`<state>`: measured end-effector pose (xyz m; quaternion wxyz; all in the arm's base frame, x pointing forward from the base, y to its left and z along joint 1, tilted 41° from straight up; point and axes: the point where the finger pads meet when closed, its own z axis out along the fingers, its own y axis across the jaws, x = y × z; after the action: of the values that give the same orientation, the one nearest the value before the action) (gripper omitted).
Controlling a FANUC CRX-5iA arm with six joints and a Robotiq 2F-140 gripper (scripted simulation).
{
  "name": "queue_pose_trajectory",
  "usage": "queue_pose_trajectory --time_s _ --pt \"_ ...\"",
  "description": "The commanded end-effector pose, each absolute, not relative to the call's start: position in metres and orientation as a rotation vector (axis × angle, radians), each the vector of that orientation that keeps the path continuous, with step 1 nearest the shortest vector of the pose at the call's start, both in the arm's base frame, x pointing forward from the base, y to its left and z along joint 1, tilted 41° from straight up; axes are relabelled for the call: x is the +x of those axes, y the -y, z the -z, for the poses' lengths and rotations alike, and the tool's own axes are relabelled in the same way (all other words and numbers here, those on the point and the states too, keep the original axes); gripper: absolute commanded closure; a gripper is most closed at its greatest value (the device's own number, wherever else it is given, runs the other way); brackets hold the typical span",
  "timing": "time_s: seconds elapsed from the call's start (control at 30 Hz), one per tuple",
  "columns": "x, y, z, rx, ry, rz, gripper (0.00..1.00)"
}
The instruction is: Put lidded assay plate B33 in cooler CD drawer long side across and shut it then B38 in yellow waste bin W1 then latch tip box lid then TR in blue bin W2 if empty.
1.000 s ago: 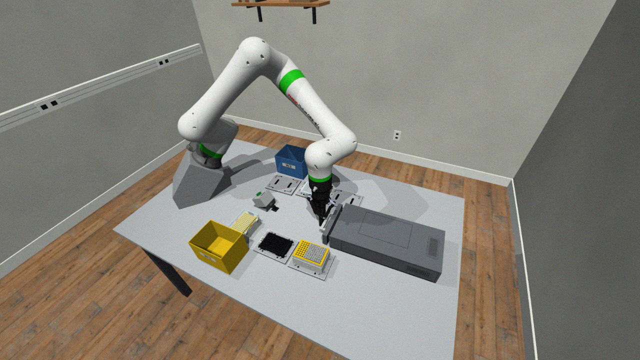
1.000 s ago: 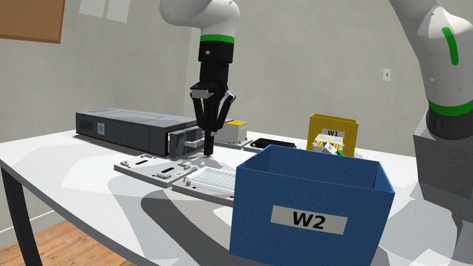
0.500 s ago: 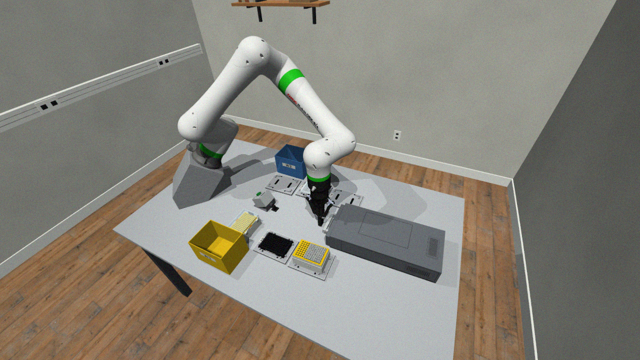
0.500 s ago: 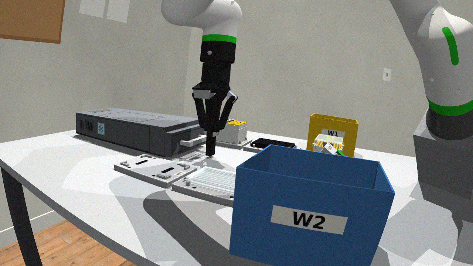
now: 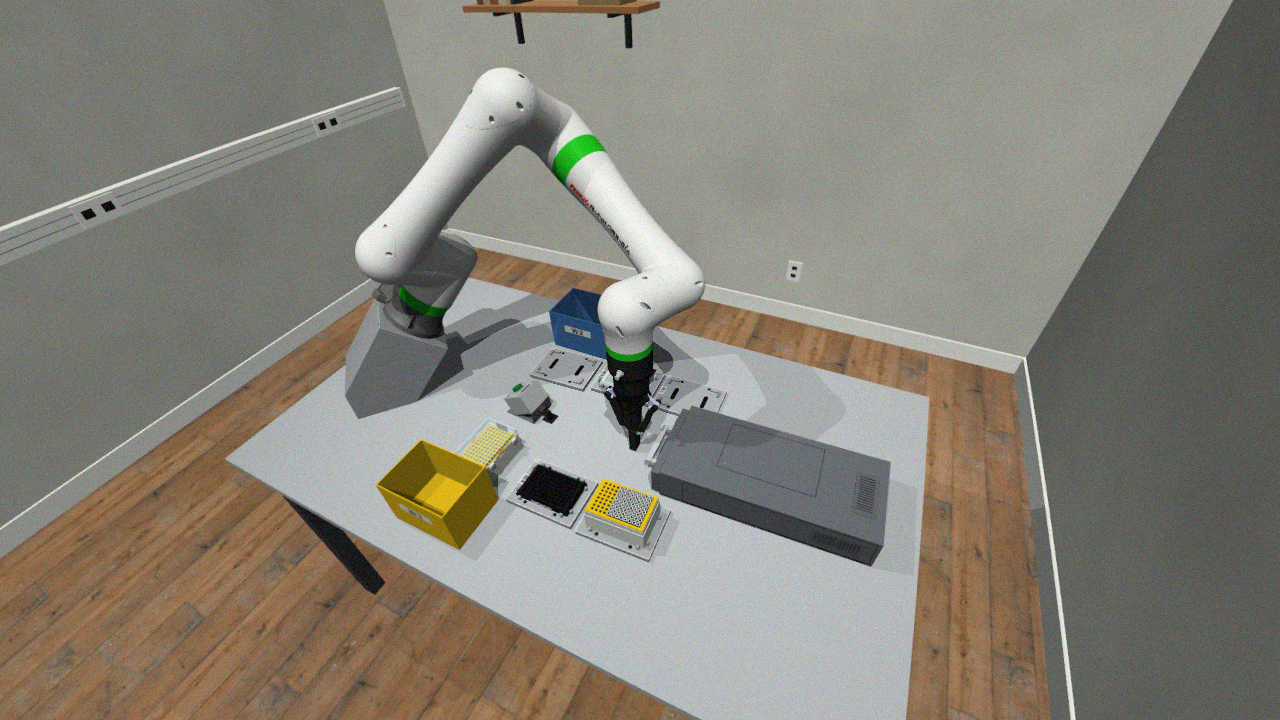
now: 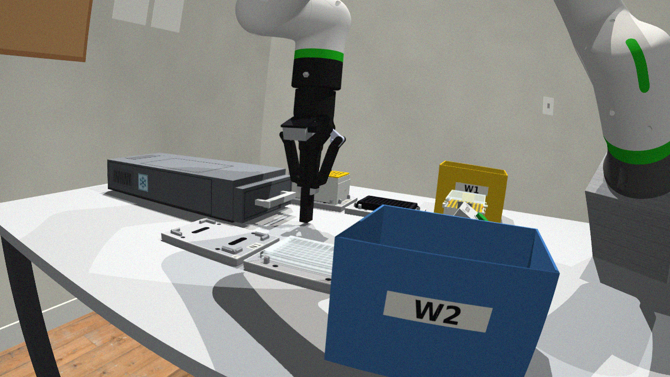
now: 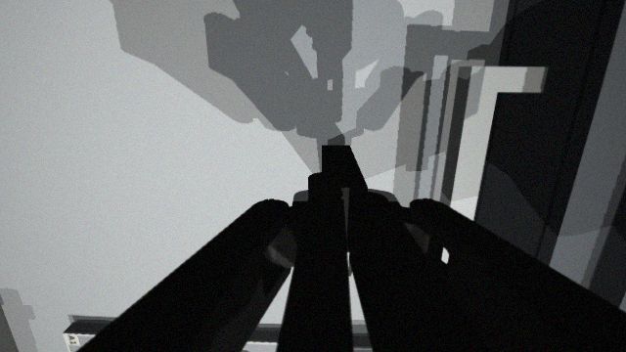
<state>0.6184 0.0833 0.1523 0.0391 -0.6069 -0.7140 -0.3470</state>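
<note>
My gripper (image 5: 633, 437) is shut and empty, pointing down, its tips just above the bench beside the front of the cooler CD (image 5: 769, 479). In the exterior view the gripper (image 6: 305, 213) stands just right of the drawer's pale handle (image 6: 274, 199). The drawer front (image 6: 262, 194) sits in against the cooler's body, and none of the drawer's inside shows. In the wrist view the fingers (image 7: 337, 156) are closed together, with the handle (image 7: 494, 98) to the right. The black plate (image 5: 552, 488) lies on its nest. The N1 nest (image 6: 215, 234) is bare.
The yellow bin W1 (image 5: 436, 490) stands upright at the front left, and the tip box TB3 (image 5: 490, 445) is behind it. The green DONE key (image 5: 528, 400) is further back. The tip rack TR (image 5: 622, 510) sits beside the black plate. The blue bin W2 (image 6: 440, 295) and a clear plate (image 6: 299, 251) are near the arm.
</note>
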Motion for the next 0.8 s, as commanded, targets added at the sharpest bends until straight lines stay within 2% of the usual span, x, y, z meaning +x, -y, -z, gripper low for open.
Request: queue_pose_trajectory --time_s 0.0,0.77 --pt "0.616 -0.083 -0.152 -1.862 2.19 1.065 0.9" --pt "0.603 -0.082 -0.145 -1.862 2.19 1.065 0.9"
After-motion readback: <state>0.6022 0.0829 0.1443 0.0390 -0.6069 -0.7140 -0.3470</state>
